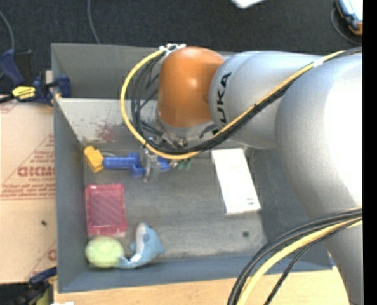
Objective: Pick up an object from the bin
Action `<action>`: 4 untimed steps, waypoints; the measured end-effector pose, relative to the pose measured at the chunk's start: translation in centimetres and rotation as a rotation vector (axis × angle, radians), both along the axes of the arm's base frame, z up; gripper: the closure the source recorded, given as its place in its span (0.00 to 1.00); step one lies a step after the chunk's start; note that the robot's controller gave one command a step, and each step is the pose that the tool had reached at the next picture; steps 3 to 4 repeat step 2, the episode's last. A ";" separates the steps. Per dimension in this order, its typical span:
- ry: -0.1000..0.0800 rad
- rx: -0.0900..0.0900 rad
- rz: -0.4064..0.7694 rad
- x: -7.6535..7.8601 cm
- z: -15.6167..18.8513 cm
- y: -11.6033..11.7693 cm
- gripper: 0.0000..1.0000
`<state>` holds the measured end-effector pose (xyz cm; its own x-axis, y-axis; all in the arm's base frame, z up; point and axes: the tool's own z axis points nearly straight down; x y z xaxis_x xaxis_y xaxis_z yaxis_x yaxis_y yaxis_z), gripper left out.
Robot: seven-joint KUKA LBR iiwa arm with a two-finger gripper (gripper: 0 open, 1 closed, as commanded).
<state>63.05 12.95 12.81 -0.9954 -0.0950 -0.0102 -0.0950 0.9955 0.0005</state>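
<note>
Orange-capped arm (271, 100) nearest us, jaws down at the plain end of a blue tool (117, 163) with a yellow head, back left of the bin (176, 215), their spread we cannot tell.

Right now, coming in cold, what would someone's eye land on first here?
The orange-capped grey arm looms over the bin's far middle, its gripper down at the right end of a blue tool with a yellow tip. Below that lie a pink block, then a yellow-green ball beside a pale blue soft toy in the near left corner. A white card lies flat to the right.
</note>
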 end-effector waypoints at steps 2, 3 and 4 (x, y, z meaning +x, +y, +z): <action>-0.006 0.001 -0.001 0.2 2.8 0.0 1.00; -0.006 0.001 -0.001 0.2 2.8 0.0 1.00; -0.006 0.001 -0.001 0.2 2.8 0.0 1.00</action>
